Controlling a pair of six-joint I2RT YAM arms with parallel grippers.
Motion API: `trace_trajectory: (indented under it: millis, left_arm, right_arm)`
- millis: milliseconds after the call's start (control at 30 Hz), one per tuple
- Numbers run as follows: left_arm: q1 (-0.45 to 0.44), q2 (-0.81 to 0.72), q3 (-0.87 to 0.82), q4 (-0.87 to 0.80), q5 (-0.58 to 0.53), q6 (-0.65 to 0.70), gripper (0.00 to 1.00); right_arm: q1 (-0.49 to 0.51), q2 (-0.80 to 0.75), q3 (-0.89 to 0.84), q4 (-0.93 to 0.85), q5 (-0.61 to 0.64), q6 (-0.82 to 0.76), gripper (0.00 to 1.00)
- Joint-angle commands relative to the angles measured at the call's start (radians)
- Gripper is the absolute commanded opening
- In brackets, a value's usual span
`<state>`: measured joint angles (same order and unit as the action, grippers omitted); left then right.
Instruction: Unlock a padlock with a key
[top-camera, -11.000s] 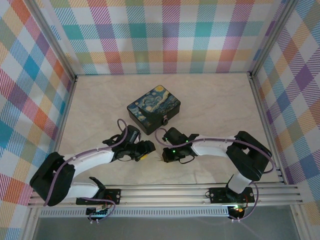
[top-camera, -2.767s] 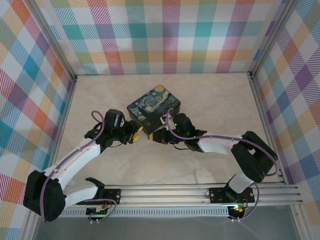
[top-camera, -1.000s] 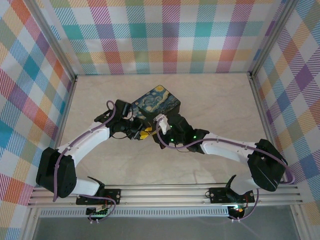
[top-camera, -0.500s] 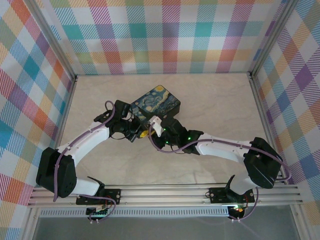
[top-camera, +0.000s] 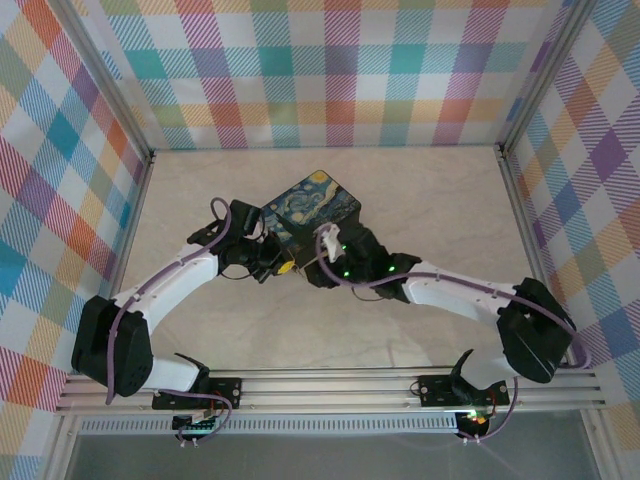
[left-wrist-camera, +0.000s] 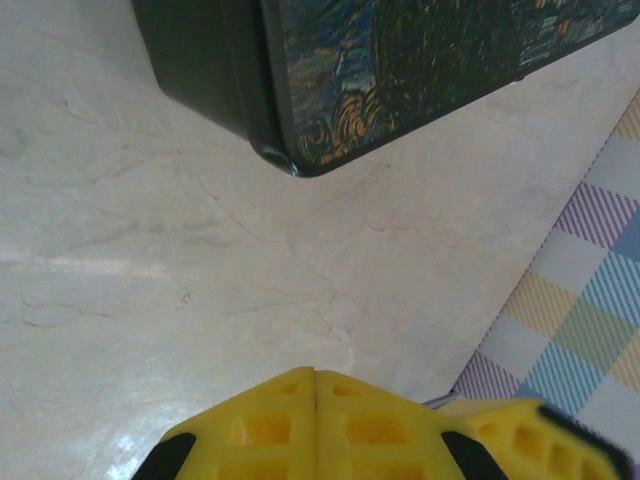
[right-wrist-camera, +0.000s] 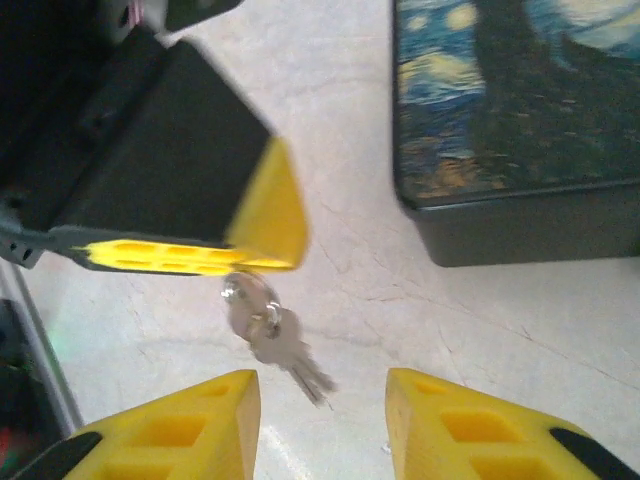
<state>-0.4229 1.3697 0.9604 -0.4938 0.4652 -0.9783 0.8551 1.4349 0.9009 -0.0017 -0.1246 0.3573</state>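
The left pincer (left-wrist-camera: 314, 380) is clamped on the key (right-wrist-camera: 268, 325), which dangles over the counter (right-wrist-camera: 400, 320) near the box (right-wrist-camera: 510, 90), before the open right pincer (right-wrist-camera: 322, 390); fitting and turning it in the padlock looks wholly left to do.

— What's in front of you?
— A black box (top-camera: 308, 207) with a swirling blue-and-yellow night sky on its lid, set cornerwise on my pale marbled table (top-camera: 440, 200).
— And around it?
— Pastel plaid walls (top-camera: 330, 70) on three sides, and ribbed aluminium rails (top-camera: 330, 385) along my near edge.
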Motion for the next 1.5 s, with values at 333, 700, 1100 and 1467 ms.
trace_trajectory:
  millis: [333, 700, 1100, 1467]
  left_arm:
    - [-0.045, -0.090, 0.129, -0.029, -0.121, 0.348, 0.00]
    - [-0.049, -0.096, 0.146, -0.077, -0.119, 0.385, 0.00]
    - [-0.053, -0.063, 0.150, -0.060, -0.079, 0.374, 0.00]
    - [-0.051, -0.041, 0.161, -0.053, -0.112, 0.360, 0.00]
  right_arm:
    - [-0.078, 0.049, 0.022, 0.210, -0.353, 0.261, 0.49]
    - [-0.080, 0.087, 0.029, 0.287, -0.373, 0.189, 0.48]
    - [-0.079, 0.130, 0.072, 0.365, -0.472, 0.170, 0.40]
    - [-0.077, 0.085, 0.038, 0.321, -0.518, 0.166, 0.30]
